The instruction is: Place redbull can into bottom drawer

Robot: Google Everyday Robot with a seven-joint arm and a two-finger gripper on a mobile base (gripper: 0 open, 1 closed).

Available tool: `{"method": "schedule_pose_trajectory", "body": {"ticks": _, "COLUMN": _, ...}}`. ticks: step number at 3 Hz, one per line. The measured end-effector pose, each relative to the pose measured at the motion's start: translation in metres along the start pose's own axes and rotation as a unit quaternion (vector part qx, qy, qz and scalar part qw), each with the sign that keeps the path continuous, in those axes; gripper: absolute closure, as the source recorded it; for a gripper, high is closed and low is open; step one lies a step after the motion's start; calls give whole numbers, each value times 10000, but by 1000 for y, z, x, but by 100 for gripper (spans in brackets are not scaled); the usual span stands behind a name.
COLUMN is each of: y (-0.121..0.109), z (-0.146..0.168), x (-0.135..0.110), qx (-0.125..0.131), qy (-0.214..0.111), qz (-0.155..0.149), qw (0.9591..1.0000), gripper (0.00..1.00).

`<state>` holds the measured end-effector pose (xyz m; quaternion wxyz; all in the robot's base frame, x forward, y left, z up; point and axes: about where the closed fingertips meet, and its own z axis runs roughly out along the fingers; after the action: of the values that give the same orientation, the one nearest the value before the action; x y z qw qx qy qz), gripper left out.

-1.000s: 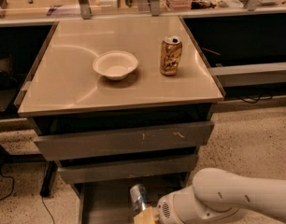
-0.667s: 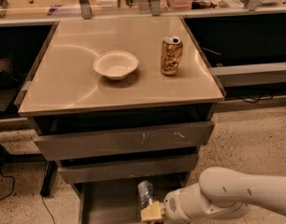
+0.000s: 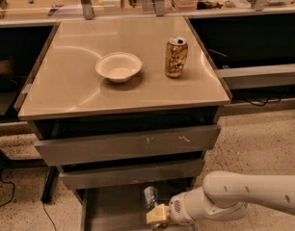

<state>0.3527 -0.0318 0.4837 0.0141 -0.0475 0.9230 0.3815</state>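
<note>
Filling the middle of your view, the grey metal cabinet with the glossy tan top [image 3: 70,81] stands on a speckled floor. The robot's white, rounded arm [image 3: 248,196] comes in low from the right edge. Two upper grey drawers with scratched fronts [image 3: 128,146] sit slightly pulled out. The bottom drawer [image 3: 113,211], a wide shallow grey tray, is drawn out furthest. On top, a white round bowl [image 3: 118,66] rests near a taller gold-brown can [image 3: 176,57], the two apart. The redbull can [image 3: 150,196], slim and silver-topped, tilts slightly over the tray's floor. The yellowish gripper [image 3: 157,216] is right against its lower side. It grips the can.
</note>
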Motion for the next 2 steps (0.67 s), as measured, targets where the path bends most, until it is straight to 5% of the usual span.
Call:
{"method": "schedule_pose_trajectory", "body": {"ticks": 1, "y": -15, "z": 15, "x": -2, "qx": 48, "qy": 1, "qz": 164, "qw": 9999, "gripper": 100}}
{"method": "schedule_pose_trajectory", "body": {"ticks": 2, "y": -59, "z": 36, "x": -16, "qx": 42, "qy": -171, "qz": 392, "qw": 9991, "gripper": 100}}
